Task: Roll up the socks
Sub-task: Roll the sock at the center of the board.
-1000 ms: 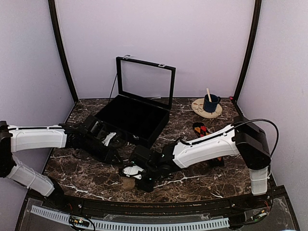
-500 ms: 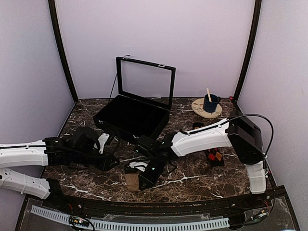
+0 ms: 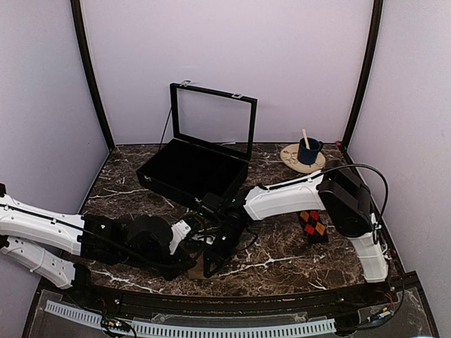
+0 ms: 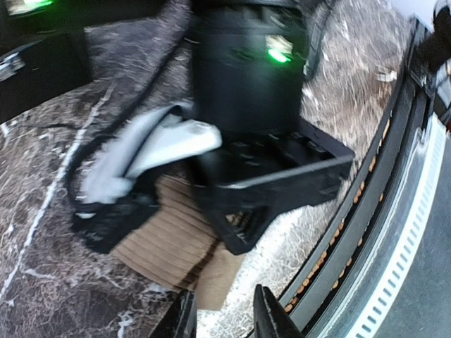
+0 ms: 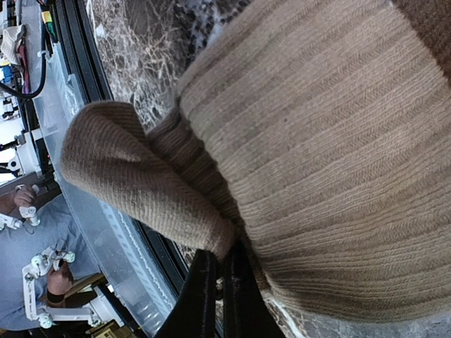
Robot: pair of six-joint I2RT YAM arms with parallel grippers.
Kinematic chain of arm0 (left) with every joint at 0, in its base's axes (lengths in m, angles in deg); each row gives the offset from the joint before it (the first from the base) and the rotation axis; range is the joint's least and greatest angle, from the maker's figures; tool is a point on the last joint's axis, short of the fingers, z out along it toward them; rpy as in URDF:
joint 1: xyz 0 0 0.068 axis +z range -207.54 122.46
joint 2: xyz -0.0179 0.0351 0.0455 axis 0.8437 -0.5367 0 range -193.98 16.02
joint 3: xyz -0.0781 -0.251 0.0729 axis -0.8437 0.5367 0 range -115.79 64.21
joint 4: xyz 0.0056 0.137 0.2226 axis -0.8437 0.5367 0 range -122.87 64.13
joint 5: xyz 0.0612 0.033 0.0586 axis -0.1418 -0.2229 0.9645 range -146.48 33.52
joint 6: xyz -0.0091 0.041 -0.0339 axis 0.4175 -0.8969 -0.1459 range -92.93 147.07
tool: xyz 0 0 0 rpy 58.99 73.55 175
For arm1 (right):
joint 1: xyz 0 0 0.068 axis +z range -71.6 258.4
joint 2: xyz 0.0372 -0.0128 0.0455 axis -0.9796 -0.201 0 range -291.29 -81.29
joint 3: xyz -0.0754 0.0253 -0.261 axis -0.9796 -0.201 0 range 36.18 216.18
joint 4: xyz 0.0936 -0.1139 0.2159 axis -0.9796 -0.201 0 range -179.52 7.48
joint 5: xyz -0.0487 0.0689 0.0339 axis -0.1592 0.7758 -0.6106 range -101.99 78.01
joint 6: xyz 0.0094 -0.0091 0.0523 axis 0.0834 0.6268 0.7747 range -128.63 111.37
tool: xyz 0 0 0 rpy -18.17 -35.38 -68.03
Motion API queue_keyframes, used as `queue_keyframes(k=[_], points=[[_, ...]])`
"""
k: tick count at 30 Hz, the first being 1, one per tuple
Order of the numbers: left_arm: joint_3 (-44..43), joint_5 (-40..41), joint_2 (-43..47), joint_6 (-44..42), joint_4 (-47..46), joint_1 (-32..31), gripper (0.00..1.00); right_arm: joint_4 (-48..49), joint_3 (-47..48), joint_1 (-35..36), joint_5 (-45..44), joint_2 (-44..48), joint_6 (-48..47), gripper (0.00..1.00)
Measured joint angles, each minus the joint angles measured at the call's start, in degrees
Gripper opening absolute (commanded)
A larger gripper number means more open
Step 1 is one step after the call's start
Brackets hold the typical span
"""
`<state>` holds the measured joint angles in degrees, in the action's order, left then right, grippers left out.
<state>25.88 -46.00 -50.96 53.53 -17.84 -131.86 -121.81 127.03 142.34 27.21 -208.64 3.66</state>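
- Socks: the one in play (image 4: pixel 168 243) lies tan ribbed side up on the counter (image 3: pixel 282 262), close to the front edge. The other one (image 3: pixel 312 225), argyle side showing, sits well apart on the right.
- Right hand (image 5: pixel 218 282): pressed together, pinching a folded-over lump of the tan knit, so this looks like the start of the roll.
- Left hand (image 4: pixel 225 318): fingertips partly spread with nothing between them, hovering low over the counter.
- The key bit: the tan sock is straight ahead of the left fingertips, near but not touching, and it's tucked under the right hand. The right arm is clearly the closer one, since it's already on it.
- Long axis: can't really call it, too much of the sock is hidden under the right hand.
- My guess is the left hand has to come in and pin the free end without bumping the right wrist.
- Surface is dark veined marble, which looks slick. Pale lilac walls all round, with an open black box (image 3: pixel 194 172) and a blue mug (image 3: pixel 308 151) further back.
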Motion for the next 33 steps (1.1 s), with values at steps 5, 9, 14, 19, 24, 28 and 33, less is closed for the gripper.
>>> queue_keyframes(k=[5,9,14,19,24,28,33], points=[[-2.8,1.0,-6.1,-2.4,1.3,-3.0,0.33,-2.1,1.5,-0.3,1.0,-1.0,-0.4,0.00],[-4.2,1.5,-10.4,-3.8,2.6,-4.2,0.35,-3.2,1.8,-0.6,1.7,-1.3,-1.1,0.00],[-4.7,2.3,-13.0,-5.5,4.6,-4.4,0.35,-4.2,1.9,-0.6,2.2,-1.4,-1.4,0.00],[-5.6,2.3,-15.6,-7.3,5.4,-4.4,0.35,-4.6,1.9,-0.7,2.4,-1.4,-1.8,0.00],[-6.7,2.2,-16.9,-9.4,5.8,-4.4,0.36,-4.9,1.8,-0.8,2.6,-1.4,-2.2,0.00],[-8.4,1.9,-19.1,-11.3,6.0,-4.4,0.36,-5.2,1.8,-0.9,2.8,-1.4,-2.4,0.00],[-9.4,1.1,-20.9,-12.6,6.1,-4.5,0.35,-5.6,1.8,-0.9,3.1,-1.4,-2.8,0.00]])
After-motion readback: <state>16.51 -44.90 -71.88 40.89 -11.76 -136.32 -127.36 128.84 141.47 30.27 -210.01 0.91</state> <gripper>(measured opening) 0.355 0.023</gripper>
